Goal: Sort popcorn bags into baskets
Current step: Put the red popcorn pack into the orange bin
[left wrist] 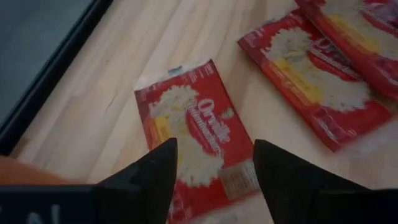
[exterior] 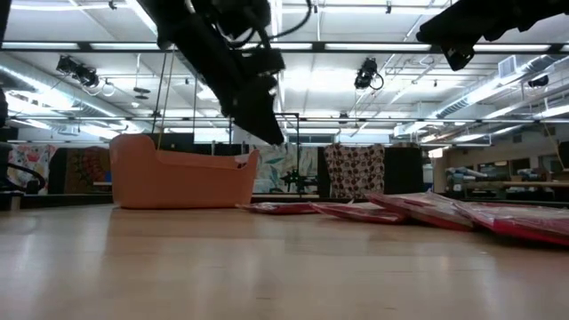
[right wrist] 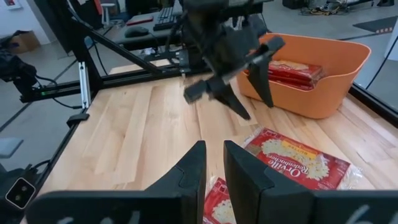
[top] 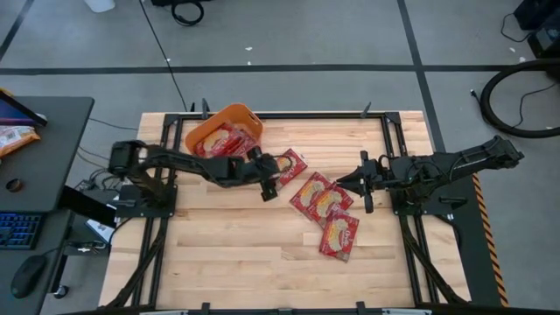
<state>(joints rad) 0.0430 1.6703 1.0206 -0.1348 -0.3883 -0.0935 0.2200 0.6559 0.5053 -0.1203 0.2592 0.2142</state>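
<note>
1. Popcorn bags, flat glossy red packets with cream-yellow ovals, lie in two places: several inside the orange plastic basket (top: 226, 131) at the far left of the wooden bench (top: 236, 245), and four loose on the bench. One loose bag (top: 292, 164) lies just beside my left gripper (top: 267, 181); three more overlap in a cluster (top: 325, 208) toward the middle.

2. My left gripper hovers above that single bag (left wrist: 198, 138) with its jaws about half open and nothing between them.

3. My right gripper (top: 360, 186) waits near the cluster, jaws parted by a narrow gap and empty.

4. Risks I judge from here:
- The bag lies flat and glossy, so the jaws may slide off its face instead of pinching an edge.
- Coming down off-centre could push the bag across the bench toward the cluster.
- Both arms sit near each other over the middle, so moving them together invites a collision.

5. The basket (right wrist: 317, 74) holds a stack of red bags (right wrist: 292, 70) well below its rim, with room left.
</note>
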